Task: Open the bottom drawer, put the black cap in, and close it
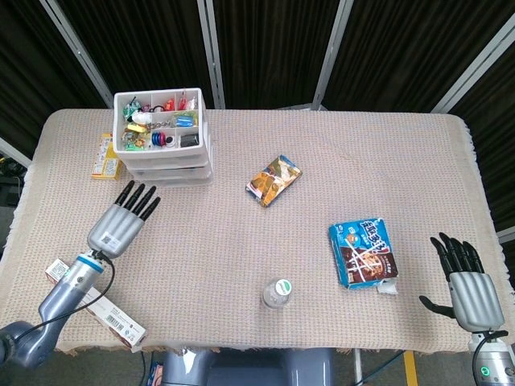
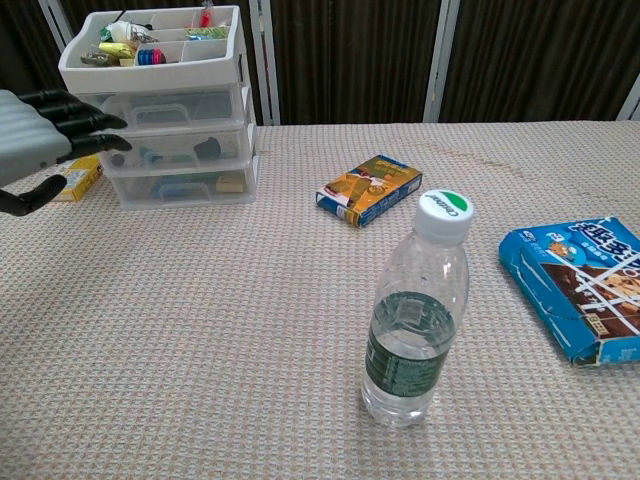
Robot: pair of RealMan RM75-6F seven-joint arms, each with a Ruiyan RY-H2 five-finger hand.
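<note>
The white drawer unit (image 1: 165, 153) stands at the table's far left; in the chest view its drawer fronts (image 2: 185, 185) sit flush. A small black thing (image 2: 206, 148) shows through the clear front of a drawer above the bottom one; I cannot tell whether it is the cap. Another black item (image 1: 188, 140) lies in the open top tray. My left hand (image 1: 121, 221) hovers in front and to the left of the unit, apart from it, fingers spread and holding nothing; the chest view shows the left hand (image 2: 40, 140) at its left edge. My right hand (image 1: 465, 285) hovers open at the near right corner.
A water bottle (image 1: 278, 293) stands near the front middle. A blue snack pack (image 1: 364, 252) lies right of centre, an orange pack (image 1: 273, 179) mid-table. A yellow box (image 1: 105, 155) lies left of the unit, and a long carton (image 1: 96, 305) at the near left edge.
</note>
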